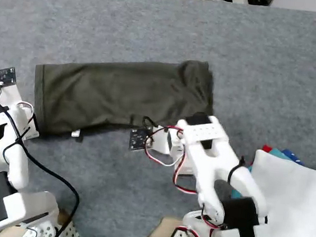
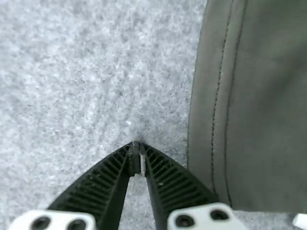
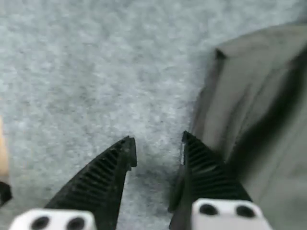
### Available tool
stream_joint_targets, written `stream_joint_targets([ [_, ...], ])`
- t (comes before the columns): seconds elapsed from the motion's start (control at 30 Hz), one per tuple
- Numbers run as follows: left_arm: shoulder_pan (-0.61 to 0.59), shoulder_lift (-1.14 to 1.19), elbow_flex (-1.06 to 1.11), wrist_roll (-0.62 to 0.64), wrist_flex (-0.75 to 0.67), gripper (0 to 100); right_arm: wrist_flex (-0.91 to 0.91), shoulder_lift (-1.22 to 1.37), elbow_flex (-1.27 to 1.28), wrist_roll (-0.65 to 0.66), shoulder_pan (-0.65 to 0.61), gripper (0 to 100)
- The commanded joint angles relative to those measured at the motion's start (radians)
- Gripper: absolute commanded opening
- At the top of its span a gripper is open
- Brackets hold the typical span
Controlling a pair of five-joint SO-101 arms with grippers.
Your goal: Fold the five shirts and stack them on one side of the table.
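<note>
Olive shirt [image 1: 121, 95], folded into a long band, lies mid-table on grey felt [image 1: 265, 62]. Left gripper [image 2: 136, 146]: jaws closed, empty, just beside the hem. Right gripper [image 3: 157, 143]: jaws parted, one finger at the shirt's edge. White-topped shirt pile [image 1: 296, 201] lies at the table's right side.

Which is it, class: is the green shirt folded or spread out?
Folded, at least partly: the shirt lies as a narrow band with no sleeves sticking out, and layered edges show at one end.

Olive shirt [image 1: 121, 95], folded long, on table [image 1: 267, 51]; white-topped shirt stack [image 1: 296, 206] at its edge.
</note>
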Motion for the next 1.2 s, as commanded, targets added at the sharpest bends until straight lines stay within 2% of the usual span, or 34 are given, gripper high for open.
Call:
stream_joint_targets([
  [0.0,-0.009,-0.031,-0.003,0.043,-0.011,2,-0.021,0.041,-0.002,0.023,0.045,8.6],
  [0.33,-0.009,-0.033,-0.003,0.055,-0.006,2,-0.058,0.048,-0.018,0.025,0.048,6.5],
  [0.47,-0.009,-0.033,-0.003,0.055,-0.006,2,-0.075,0.048,-0.025,0.025,0.048,0.2],
  [0.73,-0.009,-0.033,-0.003,0.057,-0.006,2,-0.126,0.039,-0.036,0.020,0.061,0.4],
  [0.97,0.005,-0.033,-0.002,0.057,-0.006,2,0.023,0.016,-0.137,0.020,0.061,0.5],
  [1.17,0.005,-0.033,-0.002,0.057,-0.006,2,0.210,-0.211,-0.191,0.034,0.054,1.4],
])
